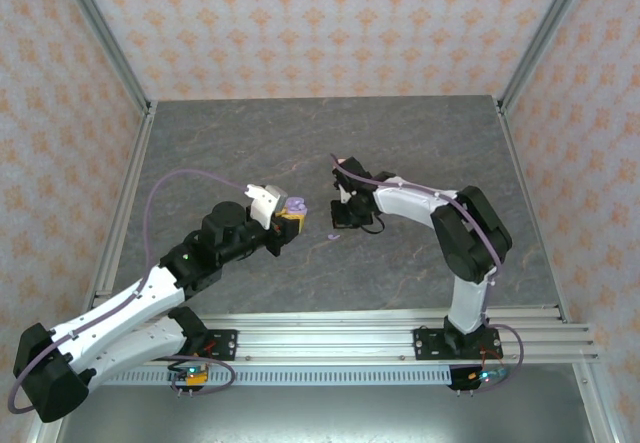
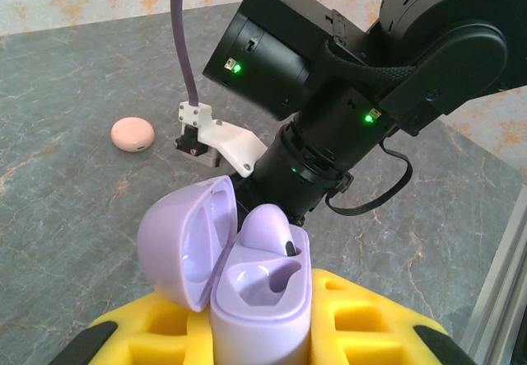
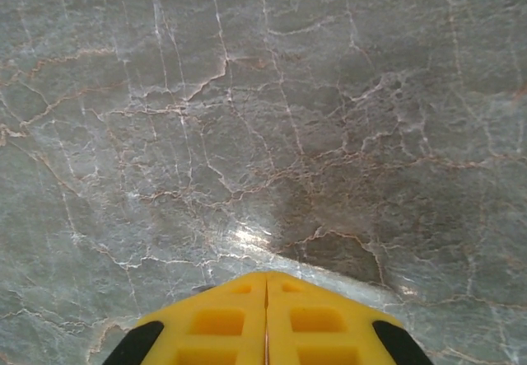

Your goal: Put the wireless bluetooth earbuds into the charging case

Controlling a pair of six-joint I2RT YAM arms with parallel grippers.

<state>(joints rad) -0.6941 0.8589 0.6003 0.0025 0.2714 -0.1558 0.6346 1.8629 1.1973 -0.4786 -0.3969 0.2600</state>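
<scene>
A: Where's the loose earbud (image 1: 333, 236)?
B: On the bench (image 1: 420, 153), just on the near side of the right hand (image 3: 265, 303), toward the left one. It's too small to read its axis.
A: Right hand?
B: Fingers pressed together, with nothing visible between them.
A: And the left hand (image 1: 288, 221)?
B: Clamped on the open lilac case (image 2: 259, 303). One earbud (image 2: 274, 231) stands in it, and the other well (image 2: 280, 278) is empty.
A: I'd say the right arm is nearer, but it must open first.

One earbud (image 2: 272, 231) is sitting in the charging case (image 2: 262, 299) in the left gripper (image 1: 288, 220), another earbud (image 1: 333, 235) is lying on the table (image 1: 420, 143) near the right gripper (image 1: 343, 215).
</scene>
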